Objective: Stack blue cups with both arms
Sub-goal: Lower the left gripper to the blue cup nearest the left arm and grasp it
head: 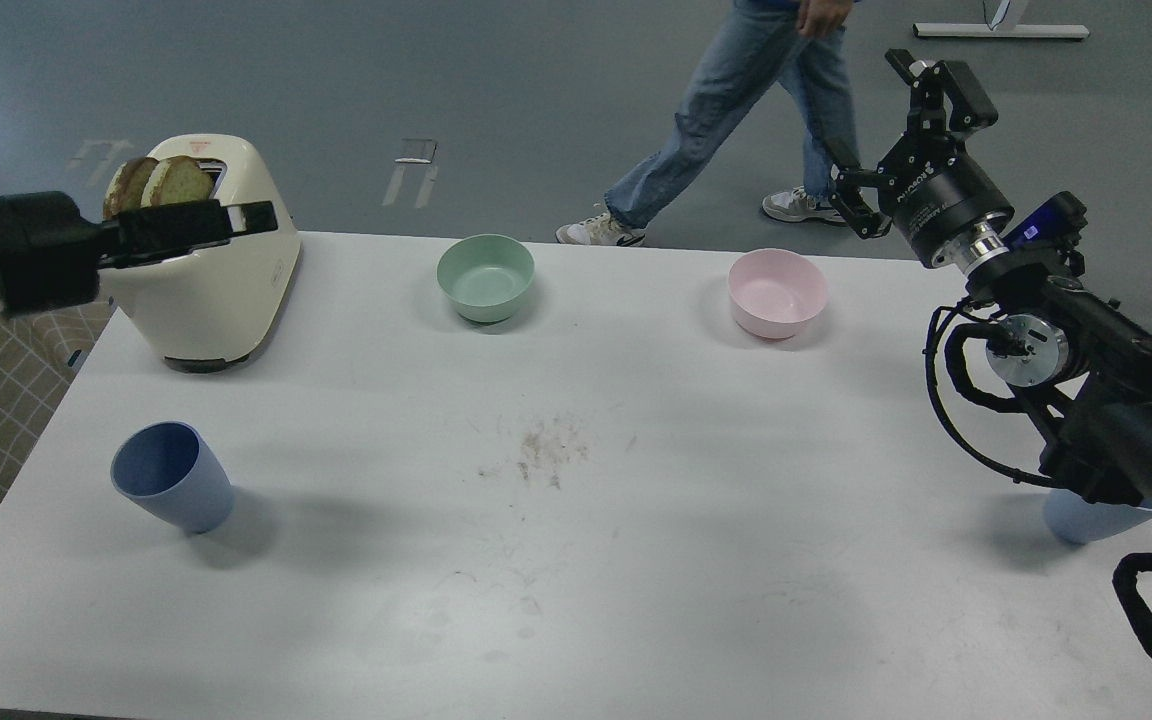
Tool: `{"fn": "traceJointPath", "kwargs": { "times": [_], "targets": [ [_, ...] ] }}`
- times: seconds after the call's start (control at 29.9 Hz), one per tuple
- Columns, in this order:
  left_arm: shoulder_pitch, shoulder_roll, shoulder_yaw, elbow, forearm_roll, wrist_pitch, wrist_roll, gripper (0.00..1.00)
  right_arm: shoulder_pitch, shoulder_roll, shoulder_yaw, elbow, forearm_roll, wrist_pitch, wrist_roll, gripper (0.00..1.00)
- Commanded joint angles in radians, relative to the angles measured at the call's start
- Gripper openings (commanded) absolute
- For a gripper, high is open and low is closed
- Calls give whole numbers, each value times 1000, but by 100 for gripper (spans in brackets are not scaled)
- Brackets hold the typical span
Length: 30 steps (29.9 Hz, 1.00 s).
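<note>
I take the white table [576,560] as my landmark. One blue cup [173,476] stands upright near its left edge, open mouth up, with bare tabletop all around it. The second blue cup [1086,520] stands near the table's right edge, and only its lower part shows, because my right arm [1086,380] crosses in front of it. My right gripper [901,125] hangs in the air beyond the table's far right corner, its two fingers spread wide apart with nothing between them. My left gripper [191,222] reaches in from the left, above the table's far left corner and in front of the cream toaster [221,290]; I see it edge-on as one dark bar, so I cannot tell how far it is open. It carries nothing that I can see. A mint-green bowl [485,276] and a pink bowl [777,291] sit toward the table's far edge, well apart from both cups.
</note>
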Motion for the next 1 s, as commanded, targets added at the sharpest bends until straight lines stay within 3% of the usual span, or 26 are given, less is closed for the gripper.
{"fn": "traceJointPath", "kwargs": {
  "times": [0.0,0.13,0.33,0.97],
  "targets": [
    [37,100,27,-1,142,0,-1,99,-3,0,-1,12,-2,0,0,100],
    [37,205,154,-4,179,54,-1,99,-5,-2,-1,19,-3,0,0,100],
    [39,201,285,2,181,119,-1,99,-9,1,-3,21,-3,0,0,100],
    [56,51,335,71,181,140,-1,99,-20,-25,-6,42,-5,0,0,100]
  ]
}}
